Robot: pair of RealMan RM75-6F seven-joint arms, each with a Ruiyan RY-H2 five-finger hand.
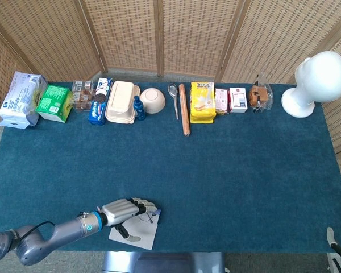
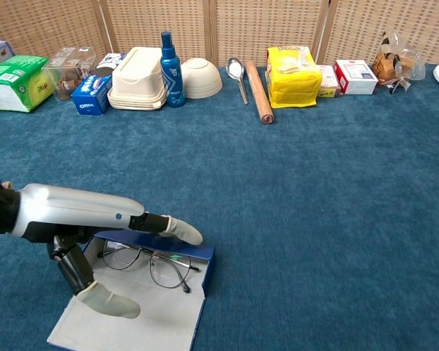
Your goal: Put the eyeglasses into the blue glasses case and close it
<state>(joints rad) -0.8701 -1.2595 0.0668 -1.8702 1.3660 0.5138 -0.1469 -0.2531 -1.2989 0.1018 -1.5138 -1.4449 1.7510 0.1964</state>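
The left hand [image 2: 95,234] reaches flat over the open case [image 2: 132,314] near the front edge of the blue surface [image 2: 314,219], fingers spread wide and holding nothing. The glasses [image 2: 150,262] lie inside the case, under the fingers. The right hand is partly in sight at the lower right edge.

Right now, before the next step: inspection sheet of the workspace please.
Surface: table covered in blue carpet.
Job's things: blue glasses case lies open near the front edge; eyeglasses rest in it, folded.
Clutter: back row holds tissue pack, green box, blue bottle, bowl, spoon, rolling pin, yellow bag, small boxes.
Hands: left hand over the case, fingers spread; right hand partly in view at the lower right edge.
Cables: a black one on the left arm.
Surroundings: wicker screens behind; white mannequin head at far right.
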